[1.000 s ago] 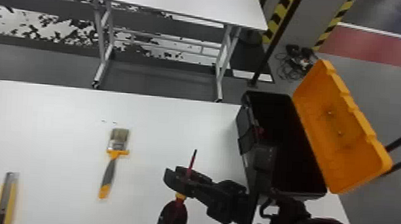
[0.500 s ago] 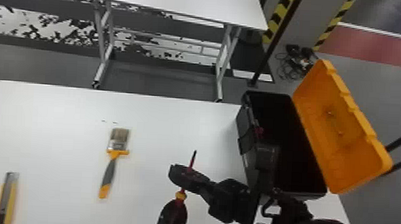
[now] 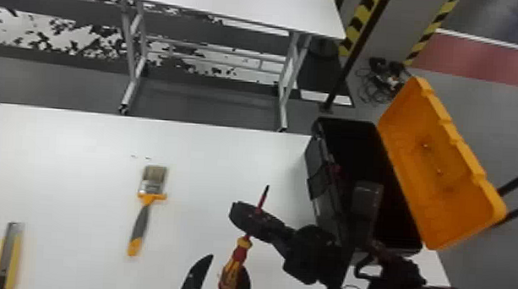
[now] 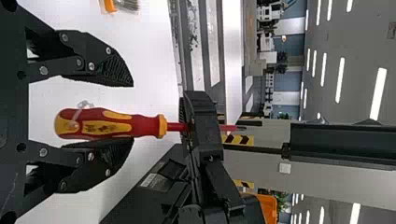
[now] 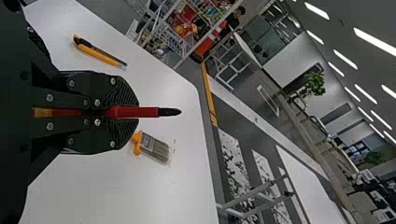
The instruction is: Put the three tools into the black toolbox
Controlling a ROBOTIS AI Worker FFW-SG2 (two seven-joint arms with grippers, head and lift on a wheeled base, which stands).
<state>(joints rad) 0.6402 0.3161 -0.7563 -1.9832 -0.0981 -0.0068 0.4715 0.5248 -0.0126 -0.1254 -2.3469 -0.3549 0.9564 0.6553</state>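
Read left to right, head view. The utility knife lay at the far left on the white table, outside any container. The paintbrush lay flat to its right, also outside, bristles toward the table's far edge.

The left gripper was at the near side, between the brush and the toolbox. Its fingers were released and spread, the screwdriver's handle lying between or over them; contact could not be told. The screwdriver was off the table, tip away from the robot. The right gripper came in from the right, its fingers clenched on the screwdriver's shaft, the tip sticking out past them.

The black toolbox stood at the table's right end, its long side running from far to near. It was open, the orange lid swung back along its right side. The interior was dark and partly covered by the right arm; its contents could not be read. All three tools were outside it, the screwdriver nearest.
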